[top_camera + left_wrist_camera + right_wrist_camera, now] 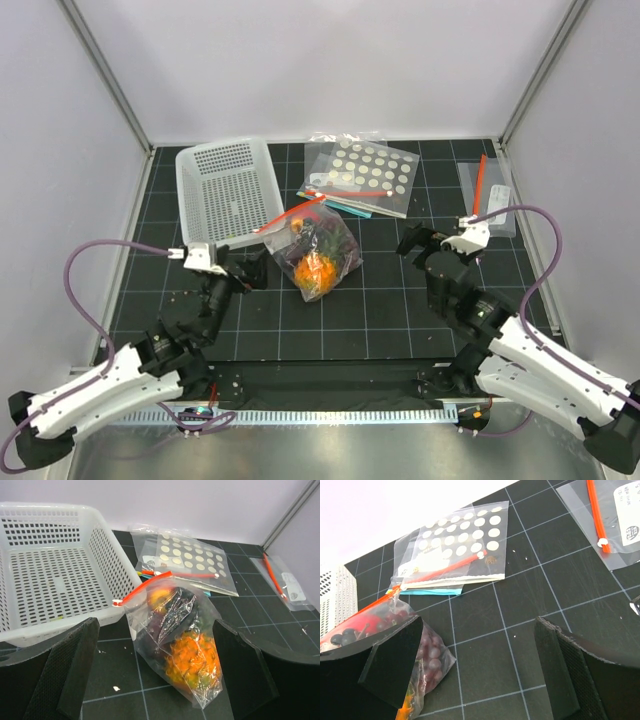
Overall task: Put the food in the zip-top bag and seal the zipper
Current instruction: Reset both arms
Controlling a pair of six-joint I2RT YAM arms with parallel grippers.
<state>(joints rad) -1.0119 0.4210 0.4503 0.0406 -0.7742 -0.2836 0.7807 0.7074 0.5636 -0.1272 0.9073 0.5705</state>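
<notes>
Here the zip-top bag (322,250), toy fruit (318,268) inside, lay centrally on the table (390,310), just right of the left fingers (70,670) and farther from the right fingers (395,660); both pairs stood wide and empty. Its zipper (290,214) ran near-left to far-right along the bag's far edge.

The zip-top bag (175,645) is clear, crinkly plastic film with glossy highlights, its zipper (142,586) a smooth red-orange plastic strip, and the food (192,657) inside looks like knobbly plastic. The basket (55,575) at the upper left of the left wrist view is white perforated plastic with a dull sheen, standing on a matt black tabletop (120,670). The left gripper (155,675) has matt black pads (75,662) with a fine meshed texture.
</notes>
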